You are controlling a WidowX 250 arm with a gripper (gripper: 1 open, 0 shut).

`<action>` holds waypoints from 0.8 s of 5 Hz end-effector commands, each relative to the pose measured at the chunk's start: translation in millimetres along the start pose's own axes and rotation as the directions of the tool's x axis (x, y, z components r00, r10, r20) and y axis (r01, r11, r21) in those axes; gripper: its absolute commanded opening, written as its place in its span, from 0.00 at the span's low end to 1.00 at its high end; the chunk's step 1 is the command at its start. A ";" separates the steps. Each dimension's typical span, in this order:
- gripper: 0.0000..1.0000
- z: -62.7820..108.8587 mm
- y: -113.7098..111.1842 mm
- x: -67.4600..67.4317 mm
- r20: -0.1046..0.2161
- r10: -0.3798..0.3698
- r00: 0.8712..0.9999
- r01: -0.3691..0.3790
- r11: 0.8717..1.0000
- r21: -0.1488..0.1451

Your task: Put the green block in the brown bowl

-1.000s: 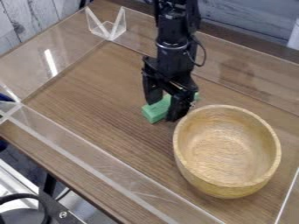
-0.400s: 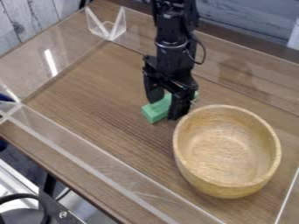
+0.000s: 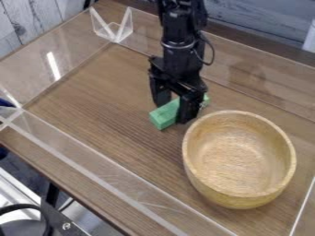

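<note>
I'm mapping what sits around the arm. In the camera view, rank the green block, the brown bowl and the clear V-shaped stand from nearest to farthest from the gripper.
1. green block: between the open fingers of the gripper.
2. brown bowl: lower right of the gripper.
3. clear V-shaped stand: far back, upper left.

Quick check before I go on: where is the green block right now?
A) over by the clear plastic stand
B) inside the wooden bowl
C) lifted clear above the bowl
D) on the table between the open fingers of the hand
D: the green block lies on the table under the open hand, left of the empty wooden bowl.
</note>
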State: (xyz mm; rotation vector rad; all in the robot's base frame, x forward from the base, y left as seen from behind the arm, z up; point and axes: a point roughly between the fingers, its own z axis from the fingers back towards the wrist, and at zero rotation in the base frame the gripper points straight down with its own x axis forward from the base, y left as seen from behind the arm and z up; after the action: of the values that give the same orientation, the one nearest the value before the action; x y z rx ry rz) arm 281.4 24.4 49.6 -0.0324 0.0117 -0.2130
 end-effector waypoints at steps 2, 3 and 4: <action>1.00 6.9 2.4 9.5 0.046 0.001 0.999 -0.002 1.000 0.024; 1.00 0.8 2.2 9.2 0.032 0.002 0.999 -0.003 1.000 0.023; 1.00 3.8 0.6 7.9 0.035 0.004 0.999 -0.005 1.000 0.025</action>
State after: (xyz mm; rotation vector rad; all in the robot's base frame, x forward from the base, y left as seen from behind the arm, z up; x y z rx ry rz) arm 282.4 23.3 40.2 -0.0249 0.0231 -0.2002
